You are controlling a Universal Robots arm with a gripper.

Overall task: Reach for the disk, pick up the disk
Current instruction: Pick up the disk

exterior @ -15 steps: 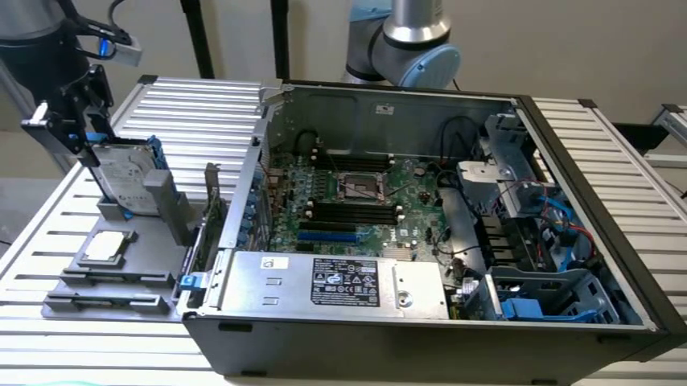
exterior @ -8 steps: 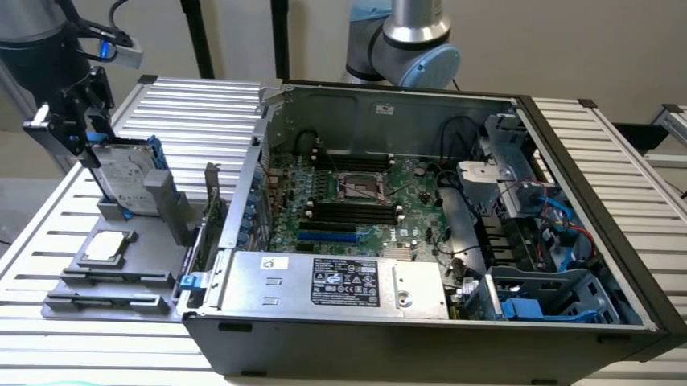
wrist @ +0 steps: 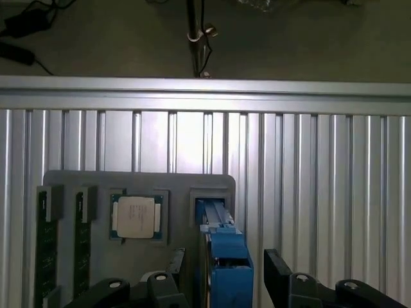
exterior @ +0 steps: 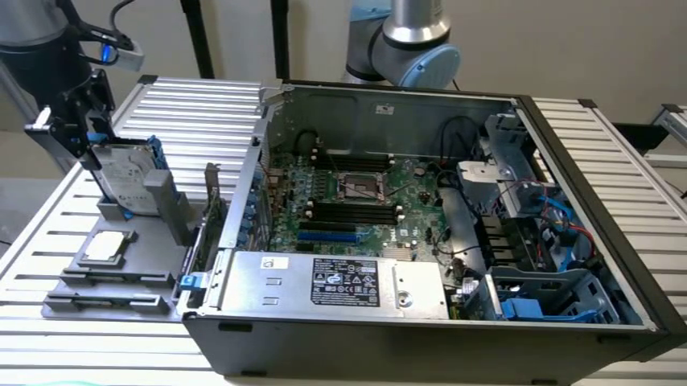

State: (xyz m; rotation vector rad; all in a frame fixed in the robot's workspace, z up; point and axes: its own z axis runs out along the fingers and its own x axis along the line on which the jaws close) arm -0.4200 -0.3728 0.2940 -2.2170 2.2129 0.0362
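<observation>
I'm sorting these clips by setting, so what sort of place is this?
Most likely a robotics lab bench for computer assembly work: a robot arm stands behind an open desktop case with its motherboard exposed, on a ribbed aluminium table, beside a grey tray holding the disk.

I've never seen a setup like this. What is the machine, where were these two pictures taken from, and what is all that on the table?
It is a robot arm with a two-fingered claw at its tip. One picture comes from a camera standing off to the side. The other comes from a camera on the arm's wrist, looking down past the claw. On the ribbed metal table sit an open black computer case and a grey plastic tray. The tray holds a small flat silver square chip and, standing on edge, a silver-grey metal hard drive with blue plastic rails. The open claw straddles that drive's top edge; nothing is gripped yet.
</observation>
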